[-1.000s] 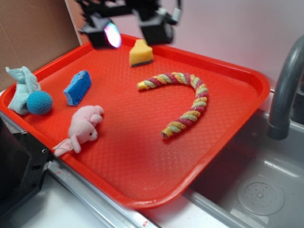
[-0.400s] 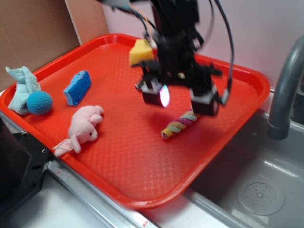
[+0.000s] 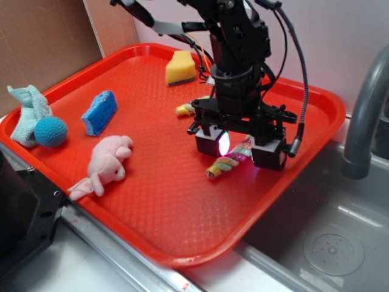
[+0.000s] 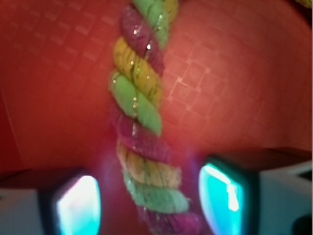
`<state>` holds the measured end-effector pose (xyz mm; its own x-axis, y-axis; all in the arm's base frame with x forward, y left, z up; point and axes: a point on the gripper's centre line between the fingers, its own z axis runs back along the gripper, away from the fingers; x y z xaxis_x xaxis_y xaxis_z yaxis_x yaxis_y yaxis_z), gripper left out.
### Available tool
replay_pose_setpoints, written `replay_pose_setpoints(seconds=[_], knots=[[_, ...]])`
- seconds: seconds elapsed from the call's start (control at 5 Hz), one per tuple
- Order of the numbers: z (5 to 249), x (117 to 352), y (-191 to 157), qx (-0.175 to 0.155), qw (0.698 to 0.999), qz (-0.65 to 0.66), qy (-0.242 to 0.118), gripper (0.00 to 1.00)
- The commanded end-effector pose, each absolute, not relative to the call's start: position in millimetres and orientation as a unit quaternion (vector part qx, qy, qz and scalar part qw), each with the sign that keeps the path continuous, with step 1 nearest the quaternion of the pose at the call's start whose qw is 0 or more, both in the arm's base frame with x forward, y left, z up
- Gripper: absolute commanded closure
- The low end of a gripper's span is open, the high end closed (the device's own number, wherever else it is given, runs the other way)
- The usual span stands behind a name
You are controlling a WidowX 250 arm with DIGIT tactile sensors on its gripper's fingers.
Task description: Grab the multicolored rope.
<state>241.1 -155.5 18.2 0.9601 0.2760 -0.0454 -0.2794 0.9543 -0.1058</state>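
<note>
A pale wall, cardboard panel and steel sink.

Bright exterior; blurred, glowing wrist close-up.

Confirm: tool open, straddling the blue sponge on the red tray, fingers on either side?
Not the blue sponge. The tool straddles the multicolored rope, as the wrist view shows, one finger on each side. The blue sponge lies apart on the red tray.
</note>
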Motion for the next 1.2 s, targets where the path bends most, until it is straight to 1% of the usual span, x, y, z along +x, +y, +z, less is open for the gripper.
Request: replay_pose_setpoints(seconds=[0.0,0.2,0.4,0.6,0.8,1.0], knots=[[54,180,-139,-0.061,0.996,0.042,0.042,1.0],[99,134,-116,-0.045,0.999,0.013,0.015,1.0],[139,136,-96,-0.043,0.999,-0.001,-0.011,1.0],[190,189,-61,-0.011,0.999,-0.034,0.011,1.0],[222,239,-29,0.007,0.999,-0.031,0.014,1.0],[238,286,5,0.019,1.0,-0.01,-0.005,1.0]])
